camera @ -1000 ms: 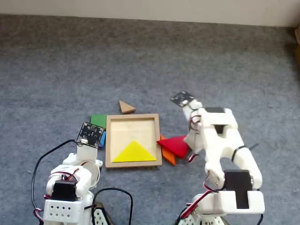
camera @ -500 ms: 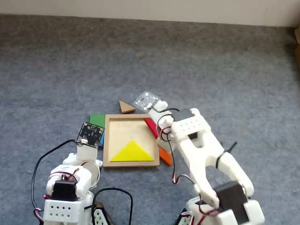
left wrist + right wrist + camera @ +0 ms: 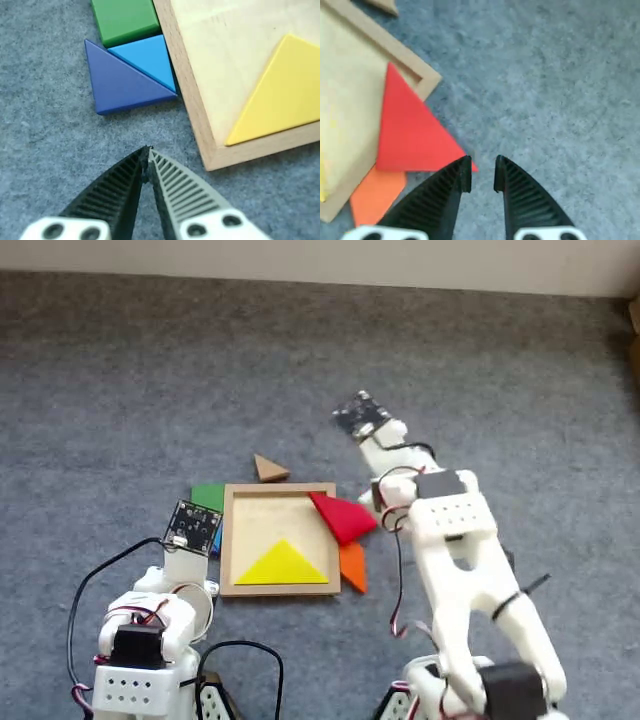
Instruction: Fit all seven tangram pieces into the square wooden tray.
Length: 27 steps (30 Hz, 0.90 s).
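The square wooden tray (image 3: 228, 540) holds a yellow triangle (image 3: 285, 565) along its near side. A red triangle (image 3: 343, 517) lies tilted across the tray's right rim (image 3: 422, 80), partly inside and partly on an orange piece (image 3: 352, 565) outside. My right gripper (image 3: 480, 170) hangs slightly open just past the red triangle's (image 3: 410, 130) outer corner, with nothing between its fingers. Left of the tray lie a green square (image 3: 125, 20), a light blue triangle (image 3: 147, 57) and a dark blue triangle (image 3: 117, 82). My left gripper (image 3: 148, 152) is shut over the carpet, near the dark blue triangle.
A tan triangle (image 3: 268, 469) sits on the grey carpet just beyond the tray's far edge. Open carpet stretches away at the back and on both sides. The left arm's base (image 3: 140, 660) stands in front of the tray's left corner.
My right arm carried the red triangle from the carpet right of the tray over the tray, left it across the right rim and drew back. The left arm stayed still.
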Each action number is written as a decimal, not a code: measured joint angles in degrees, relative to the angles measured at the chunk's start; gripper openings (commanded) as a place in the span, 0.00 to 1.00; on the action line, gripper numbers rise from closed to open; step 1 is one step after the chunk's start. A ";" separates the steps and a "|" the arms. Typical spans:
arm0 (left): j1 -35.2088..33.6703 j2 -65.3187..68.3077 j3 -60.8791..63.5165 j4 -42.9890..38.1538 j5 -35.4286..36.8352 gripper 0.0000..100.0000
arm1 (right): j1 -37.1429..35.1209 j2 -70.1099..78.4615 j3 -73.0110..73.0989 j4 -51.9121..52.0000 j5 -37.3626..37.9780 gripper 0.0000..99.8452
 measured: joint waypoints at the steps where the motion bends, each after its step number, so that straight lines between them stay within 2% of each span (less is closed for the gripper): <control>1: 0.00 0.00 0.00 0.00 0.00 0.00 | 0.79 2.20 0.00 -2.11 0.00 0.09; 6: 0.00 0.00 0.00 0.00 0.00 0.00 | 3.87 12.22 0.00 -11.08 0.00 0.09; 14: 0.00 0.00 0.00 0.00 0.00 0.00 | 2.73 18.37 0.00 -13.01 0.00 0.09; 27: 0.00 0.00 0.00 0.00 0.00 0.00 | -8.44 14.42 -5.10 4.84 -0.09 0.09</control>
